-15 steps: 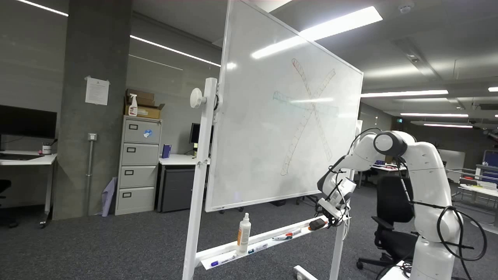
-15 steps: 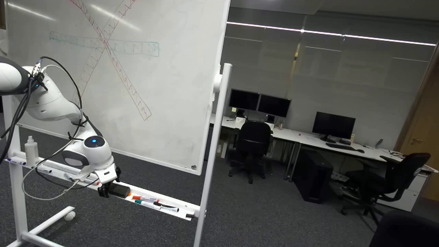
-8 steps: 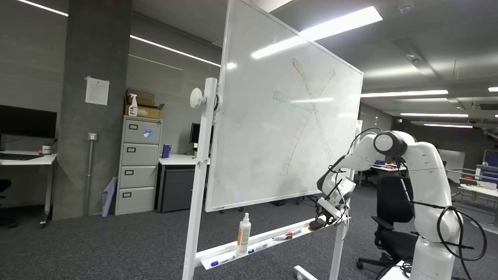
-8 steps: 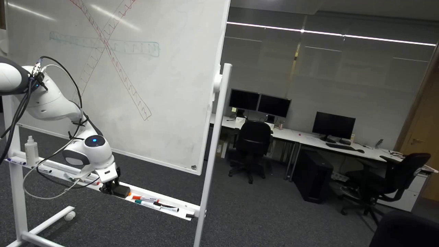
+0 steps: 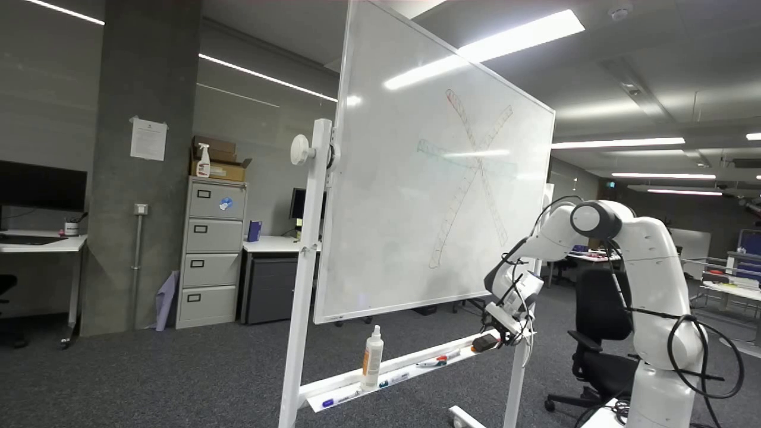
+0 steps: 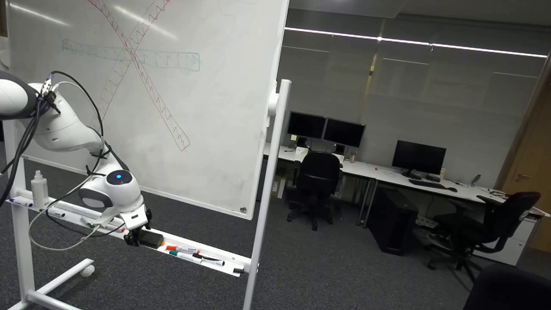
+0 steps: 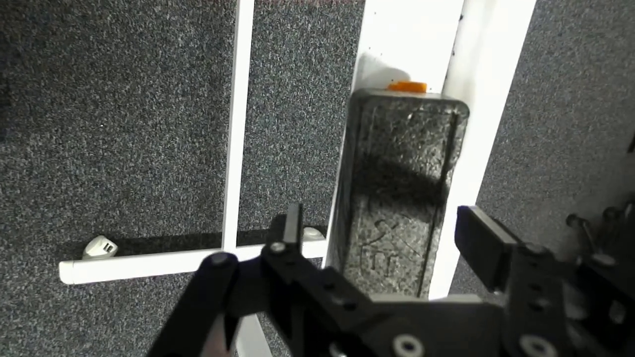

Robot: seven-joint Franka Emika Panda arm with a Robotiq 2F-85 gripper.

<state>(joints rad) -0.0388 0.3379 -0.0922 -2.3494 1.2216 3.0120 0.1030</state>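
A dark grey whiteboard eraser with an orange bit at its far end lies on the white pen tray. In the wrist view my gripper is open, its fingers straddling the near part of the eraser. A gap shows on each side, so nothing is gripped. Both exterior views show the eraser with the gripper at one end of it. The eraser's near end is hidden by the gripper body in the wrist view.
Several markers lie along the tray, and a spray bottle stands on it. The whiteboard, marked with red and green strips, rises above. A frame post holds the tray's end. An office chair stands near the arm.
The fingers were wide apart a second ago, had drawn in at the eraser half a second ago, and are now spread again. The arm and the eraser have hardly moved.
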